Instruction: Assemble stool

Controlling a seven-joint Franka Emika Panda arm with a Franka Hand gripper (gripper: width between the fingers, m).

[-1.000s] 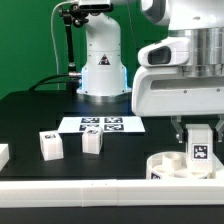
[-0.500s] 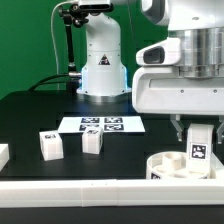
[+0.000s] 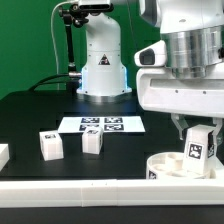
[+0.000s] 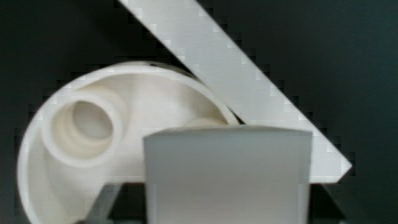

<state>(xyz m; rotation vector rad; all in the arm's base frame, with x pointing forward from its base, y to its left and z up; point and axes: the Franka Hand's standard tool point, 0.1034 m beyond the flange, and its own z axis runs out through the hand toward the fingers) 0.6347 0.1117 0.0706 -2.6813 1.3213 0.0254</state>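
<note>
My gripper [image 3: 198,130] is shut on a white blocky stool leg [image 3: 199,146] with a black-and-white tag, held upright over the round white seat [image 3: 165,166] at the exterior view's lower right. In the wrist view the leg [image 4: 228,175] fills the foreground between the dark fingers [image 4: 118,196], with the seat [image 4: 80,125] and its round socket behind it. Two more white legs [image 3: 50,145] [image 3: 92,141] stand on the black table at the exterior view's left.
The marker board [image 3: 103,125] lies flat in the table's middle. A long white border rail [image 3: 70,198] runs along the front edge; another crosses diagonally in the wrist view [image 4: 214,55]. The arm's base [image 3: 101,62] stands at the back. A white piece [image 3: 3,155] sits at the far left edge.
The wrist has turned, so the held leg's tag now faces slightly differently and the leg is tilted a little. The two loose legs have not moved.
</note>
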